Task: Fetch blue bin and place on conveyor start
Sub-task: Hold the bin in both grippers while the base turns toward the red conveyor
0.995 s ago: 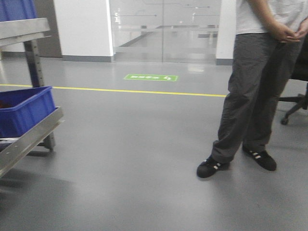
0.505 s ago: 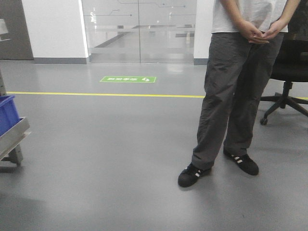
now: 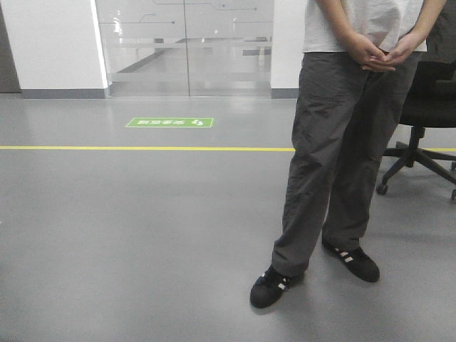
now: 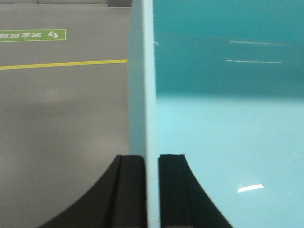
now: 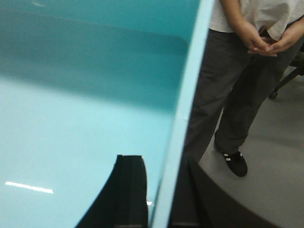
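Since a second ago our front view has swung off the steel rack and dark crate, both now out of sight, and the standing person [image 3: 335, 142] fills more of it. We hold the blue bin [image 4: 228, 142] between our hands: the left hand [image 4: 152, 166] clamps its near wall, one finger inside and one outside, and the right hand [image 5: 159, 178] clamps the opposite wall, so its long axis likely runs hand to hand. The conveyor start shows nowhere, and the bin's far rim is cut off.

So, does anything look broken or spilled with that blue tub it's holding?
Nothing stands out. The blue bin looks clean and undamaged, its walls pinched by the left hand and right hand. A person stands just ahead.
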You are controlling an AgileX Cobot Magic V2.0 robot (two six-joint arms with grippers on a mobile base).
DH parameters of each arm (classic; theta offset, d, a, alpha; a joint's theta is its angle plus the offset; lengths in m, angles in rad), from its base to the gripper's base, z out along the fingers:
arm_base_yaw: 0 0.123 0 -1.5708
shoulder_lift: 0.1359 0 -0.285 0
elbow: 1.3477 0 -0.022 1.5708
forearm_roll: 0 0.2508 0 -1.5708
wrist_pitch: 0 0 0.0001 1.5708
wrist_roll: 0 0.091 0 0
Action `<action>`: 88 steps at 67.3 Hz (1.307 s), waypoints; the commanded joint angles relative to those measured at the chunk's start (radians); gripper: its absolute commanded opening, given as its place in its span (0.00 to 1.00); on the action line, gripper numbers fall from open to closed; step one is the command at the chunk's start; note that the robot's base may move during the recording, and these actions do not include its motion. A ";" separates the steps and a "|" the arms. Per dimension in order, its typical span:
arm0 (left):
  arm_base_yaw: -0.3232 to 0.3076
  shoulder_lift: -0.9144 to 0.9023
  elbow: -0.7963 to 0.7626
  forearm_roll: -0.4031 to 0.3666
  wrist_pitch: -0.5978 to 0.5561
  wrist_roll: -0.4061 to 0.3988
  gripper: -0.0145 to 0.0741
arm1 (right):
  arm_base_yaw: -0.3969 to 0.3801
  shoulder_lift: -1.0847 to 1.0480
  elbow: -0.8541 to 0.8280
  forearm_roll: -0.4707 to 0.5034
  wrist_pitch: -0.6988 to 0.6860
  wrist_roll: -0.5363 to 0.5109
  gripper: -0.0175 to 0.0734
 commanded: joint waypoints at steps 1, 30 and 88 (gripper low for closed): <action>-0.022 -0.010 -0.010 -0.100 -0.068 -0.007 0.04 | 0.016 -0.007 -0.011 0.065 -0.119 -0.026 0.02; -0.022 -0.010 -0.010 -0.098 -0.068 -0.007 0.04 | 0.016 -0.007 -0.011 0.065 -0.119 -0.026 0.02; -0.022 -0.010 -0.010 -0.075 -0.068 -0.007 0.04 | 0.016 -0.007 -0.011 0.065 -0.119 -0.026 0.02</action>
